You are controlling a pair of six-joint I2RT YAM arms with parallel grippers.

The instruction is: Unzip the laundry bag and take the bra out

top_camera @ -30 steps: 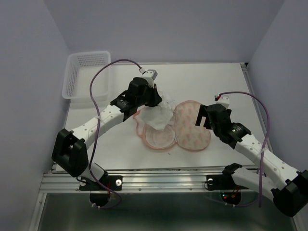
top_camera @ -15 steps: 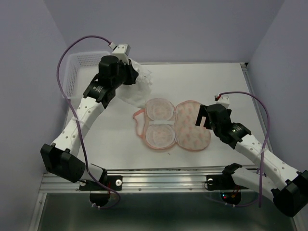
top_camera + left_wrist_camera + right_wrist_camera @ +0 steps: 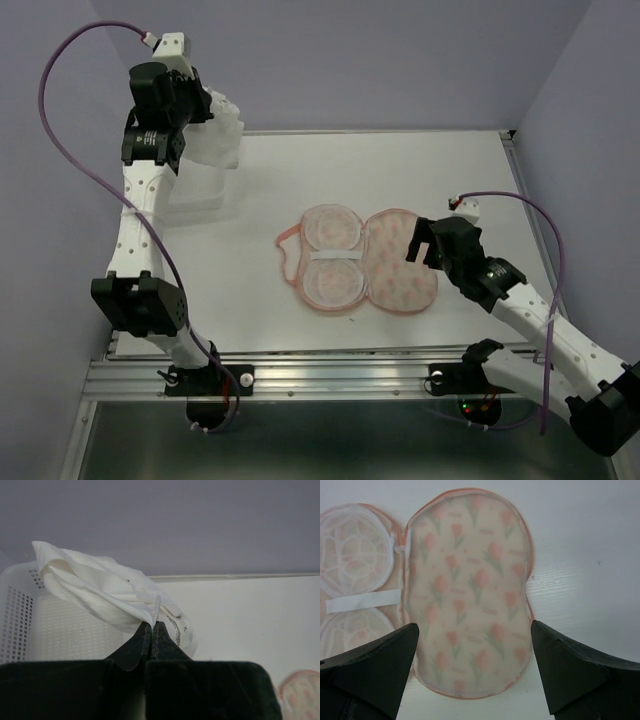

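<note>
Near centre on the table [image 3: 460, 170], the laundry bag [image 3: 362, 262] lies unzipped and spread flat. The right end effector [image 3: 474, 630] hovers just above its right half, fingers wide apart. Far left, the left end effector [image 3: 151, 628] is clamped on the bra [image 3: 95, 587], held aloft over a white basket [image 3: 20, 620]. Removal looks all but done; the next move is probably to lower the bra and let go.

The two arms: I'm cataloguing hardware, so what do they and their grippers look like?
Both have white links and black joint housings: left arm, right arm. A purple cable loops along each to a small white wrist plug. The left gripper and right gripper have dark, tapering fingers. No readable markings show.
</note>
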